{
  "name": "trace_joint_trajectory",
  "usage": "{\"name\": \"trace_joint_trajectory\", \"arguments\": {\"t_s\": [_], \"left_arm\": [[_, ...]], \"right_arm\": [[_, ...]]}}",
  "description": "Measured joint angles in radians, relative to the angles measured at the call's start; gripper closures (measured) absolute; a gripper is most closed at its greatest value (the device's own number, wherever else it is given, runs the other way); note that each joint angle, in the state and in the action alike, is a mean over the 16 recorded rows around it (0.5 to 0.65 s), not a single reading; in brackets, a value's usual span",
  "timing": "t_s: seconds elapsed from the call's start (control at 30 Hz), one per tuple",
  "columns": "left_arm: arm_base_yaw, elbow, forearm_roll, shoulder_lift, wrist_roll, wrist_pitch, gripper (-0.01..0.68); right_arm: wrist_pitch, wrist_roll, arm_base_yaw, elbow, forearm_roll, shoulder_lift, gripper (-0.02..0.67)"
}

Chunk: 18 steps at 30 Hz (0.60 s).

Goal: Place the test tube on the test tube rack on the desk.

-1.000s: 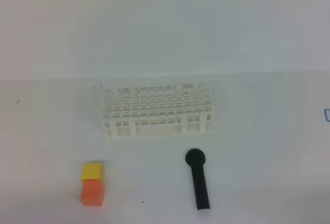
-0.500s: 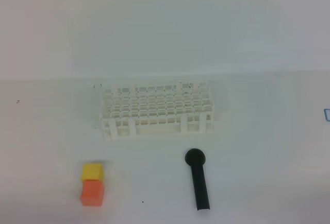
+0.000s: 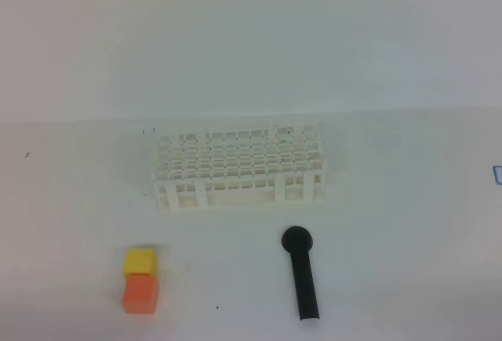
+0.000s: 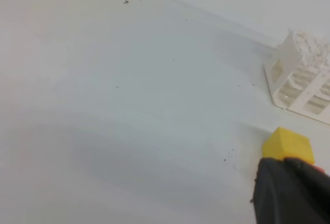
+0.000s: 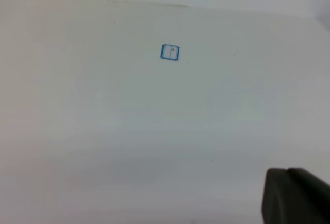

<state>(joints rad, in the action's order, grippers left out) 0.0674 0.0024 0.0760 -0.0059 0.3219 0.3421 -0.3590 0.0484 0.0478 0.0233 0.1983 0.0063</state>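
The white test tube rack (image 3: 239, 170) stands on the desk (image 3: 392, 200) in the middle of the exterior high view, and its end shows at the right edge of the left wrist view (image 4: 304, 74). I see no test tube in any view. Neither arm appears in the exterior high view. A dark part of my left gripper (image 4: 291, 193) fills the lower right corner of the left wrist view, and it is shut. A dark part of my right gripper (image 5: 294, 195) sits in the same corner of the right wrist view, shut too.
A black round-headed stick (image 3: 302, 274) lies in front of the rack. At the front left a yellow cube (image 3: 140, 261) touches an orange cube (image 3: 141, 292). The yellow cube (image 4: 287, 144) is just beyond my left gripper. A small blue square mark (image 5: 170, 52) is on the desk.
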Motion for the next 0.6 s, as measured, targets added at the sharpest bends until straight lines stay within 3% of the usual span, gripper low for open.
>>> {"name": "trace_joint_trajectory", "arguments": {"t_s": [0.6], "left_arm": [[0.000, 0.010, 0.001, -0.007, 0.001, -0.005, 0.666]], "right_arm": [[0.000, 0.000, 0.000, 0.000, 0.000, 0.000, 0.650]]}}
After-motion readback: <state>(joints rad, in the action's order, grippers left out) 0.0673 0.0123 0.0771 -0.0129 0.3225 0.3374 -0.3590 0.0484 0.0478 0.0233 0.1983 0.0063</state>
